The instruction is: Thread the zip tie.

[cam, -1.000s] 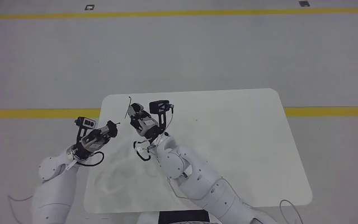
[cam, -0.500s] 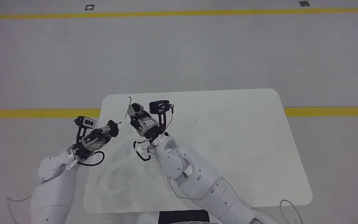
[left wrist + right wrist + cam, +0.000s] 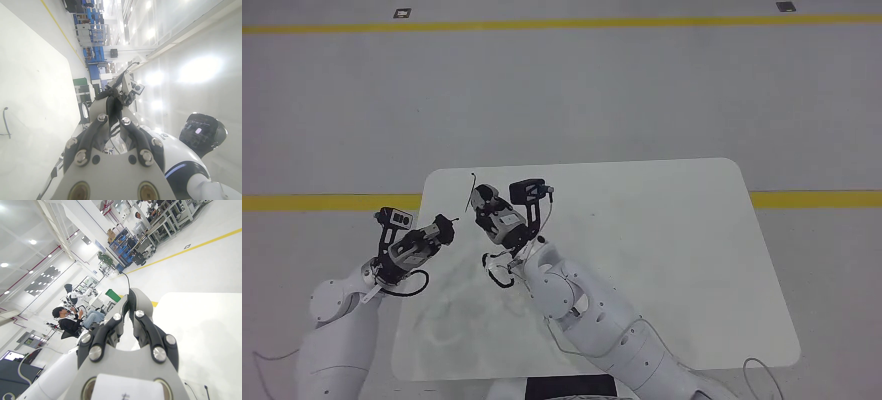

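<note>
Zip tie point(image 3: 128, 281) clamped in right pincer point(image 3: 129, 297), head end jutting beyond tip

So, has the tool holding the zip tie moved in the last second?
No. The right tool, shut on the zip tie, sits at the same spot near the table's far left corner.

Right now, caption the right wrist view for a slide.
Right gripper shut on a black zip tie that sticks out ahead, above the white table.
</note>
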You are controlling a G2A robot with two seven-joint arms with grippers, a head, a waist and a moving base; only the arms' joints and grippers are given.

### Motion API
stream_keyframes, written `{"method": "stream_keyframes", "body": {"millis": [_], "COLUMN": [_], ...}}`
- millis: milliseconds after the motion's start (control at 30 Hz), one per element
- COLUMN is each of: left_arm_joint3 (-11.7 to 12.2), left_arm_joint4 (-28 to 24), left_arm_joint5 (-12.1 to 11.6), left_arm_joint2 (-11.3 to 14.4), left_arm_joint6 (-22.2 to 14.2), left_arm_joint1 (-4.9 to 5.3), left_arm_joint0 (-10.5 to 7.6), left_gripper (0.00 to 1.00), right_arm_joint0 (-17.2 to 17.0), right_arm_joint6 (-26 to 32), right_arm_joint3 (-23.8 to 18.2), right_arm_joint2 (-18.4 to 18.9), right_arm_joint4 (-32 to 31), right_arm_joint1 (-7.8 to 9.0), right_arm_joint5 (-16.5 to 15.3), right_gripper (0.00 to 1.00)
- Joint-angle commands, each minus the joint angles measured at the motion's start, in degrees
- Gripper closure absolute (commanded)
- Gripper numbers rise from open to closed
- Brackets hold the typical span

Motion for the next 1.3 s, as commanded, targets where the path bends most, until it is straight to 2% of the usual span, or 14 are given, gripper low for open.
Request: {"method": "stream_keyframes", "body": {"millis": [0, 867, 1267], "left_arm_joint3": [0.00, 0.00, 0.00], "left_arm_joint4": [0.00, 0.00, 0.00], "left_arm_joint5": [0.00, 0.00, 0.00], "left_arm_joint2": [0.00, 0.00, 0.00], "left_arm_joint6": [0.00, 0.00, 0.00], "left_arm_joint1": [0.00, 0.00, 0.00], "left_arm_joint0": [0.00, 0.00, 0.00], "left_gripper": [1.00, 1.00, 1.00], "right_arm_joint0": [0.12, 1.11, 0.26], "right_arm_joint6": [0.05, -0.25, -0.43], "right_arm_joint3": [0.19, 3.01, 1.99], "right_arm_joint2": [-0.03, -1.12, -0.61], "right_arm_joint4": [0.11, 0.32, -0.94], "right_arm_joint1": [-0.07, -1.22, -1.12], "right_arm_joint5": [-0.28, -1.45, -2.69], "right_gripper": [1.00, 1.00, 1.00]}}
